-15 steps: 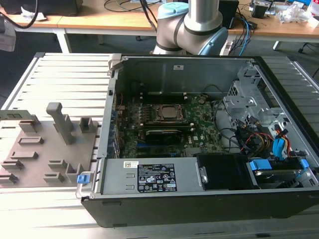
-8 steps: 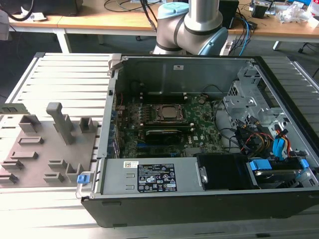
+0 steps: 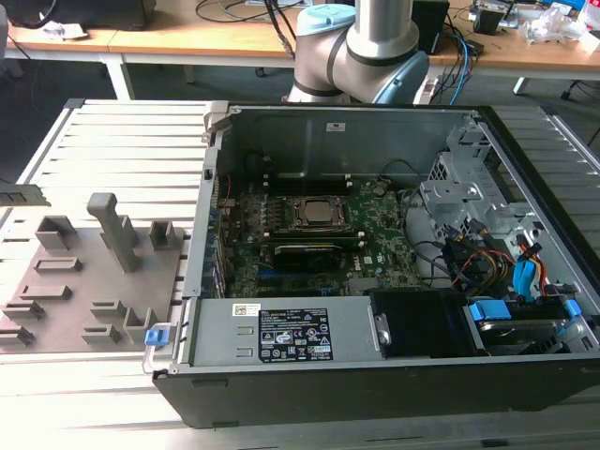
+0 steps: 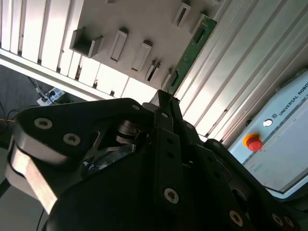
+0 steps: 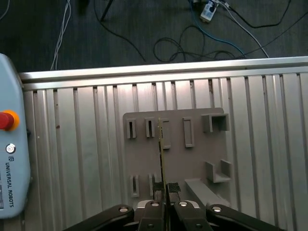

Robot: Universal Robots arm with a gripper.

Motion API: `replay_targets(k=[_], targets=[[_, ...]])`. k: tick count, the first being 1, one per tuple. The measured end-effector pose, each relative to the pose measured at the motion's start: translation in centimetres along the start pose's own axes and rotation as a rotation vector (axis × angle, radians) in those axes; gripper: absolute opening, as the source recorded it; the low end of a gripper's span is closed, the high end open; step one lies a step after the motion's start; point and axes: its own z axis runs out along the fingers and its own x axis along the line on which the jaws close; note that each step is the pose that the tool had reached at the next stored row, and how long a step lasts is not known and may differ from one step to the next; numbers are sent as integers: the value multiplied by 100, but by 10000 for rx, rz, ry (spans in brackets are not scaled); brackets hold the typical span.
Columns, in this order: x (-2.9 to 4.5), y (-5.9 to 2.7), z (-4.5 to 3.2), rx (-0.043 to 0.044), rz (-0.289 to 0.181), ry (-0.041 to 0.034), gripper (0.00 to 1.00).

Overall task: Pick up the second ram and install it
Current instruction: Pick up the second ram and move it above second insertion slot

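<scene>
The second ram (image 4: 193,45), a narrow green board with small dark chips, is clamped in my gripper (image 4: 167,98), which is shut on its near end. In the first wrist view the ram (image 5: 161,151) shows edge-on as a thin line, rising from my gripper (image 5: 164,188) over the grey fixture plate (image 5: 195,159). In the exterior view the ram's free end (image 3: 23,195) pokes in at the left edge, above the slatted table and beside the fixture plate (image 3: 84,305). The open computer case (image 3: 375,389) lies to the exterior view's right of the plate.
The motherboard (image 3: 380,234) with its processor socket (image 3: 319,214) and a black card (image 3: 305,253) lies inside the case. A power supply (image 3: 291,333) sits along the near wall, and cables and drive bays (image 3: 506,272) are at the right. A pendant with a red button (image 5: 6,120) rests on the table.
</scene>
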Motion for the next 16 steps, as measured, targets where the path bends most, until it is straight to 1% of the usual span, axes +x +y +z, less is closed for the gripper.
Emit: replay_targets(k=[1,3,4,10,14,16], targets=[[-2,2,-44,0,-1,-3,14],[-9,9,-201,-2,-1,-13,14],[-10,10,-220,-2,-1,-15,14],[-18,18,-395,-2,-1,-20,14],[-22,21,-471,-2,-1,-21,14],[-25,25,-555,-2,-2,-22,14]])
